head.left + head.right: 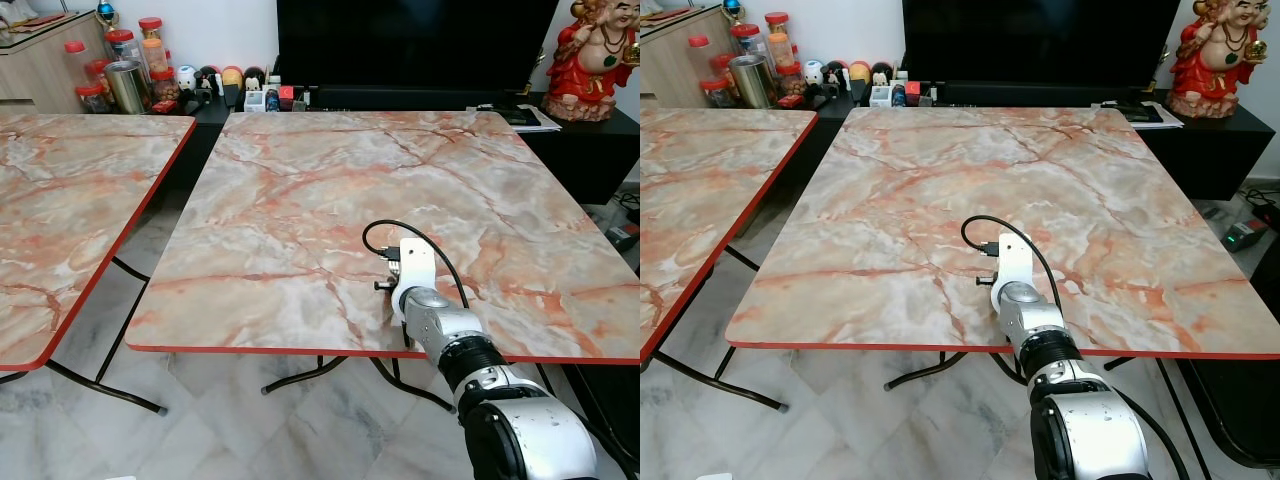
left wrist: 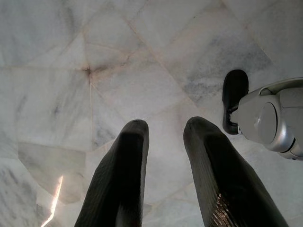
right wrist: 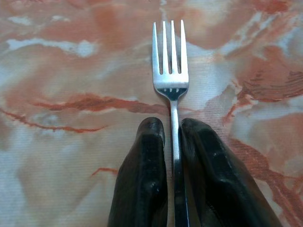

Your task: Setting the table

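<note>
The right gripper [image 3: 173, 137] has its two black fingers [image 3: 144, 175] closed in on the handle of a silver fork [image 3: 171, 71], one finger on each side of the slim stem. The fork's four tines stick out past the fingertips, pointing away from the wrist, over the marbled orange-and-cream table [image 1: 300, 200]. Whether the tines actually rest on the tabletop or sit just above it is hard to judge from the wrist view. From the head cameras, the right arm [image 1: 440, 330] reaches over the near edge of the table, toward the middle of its near half, with a black cable [image 1: 385, 230] looping above the wrist; the gripper itself is hidden under the wrist there.

The left gripper [image 2: 163, 135] hangs idle over the pale marble floor [image 2: 71, 71], its fingers set apart with a clear gap between them and nothing in it.

A second table [image 1: 60, 200] of the same pattern stands to the left, apart from the first.
</note>
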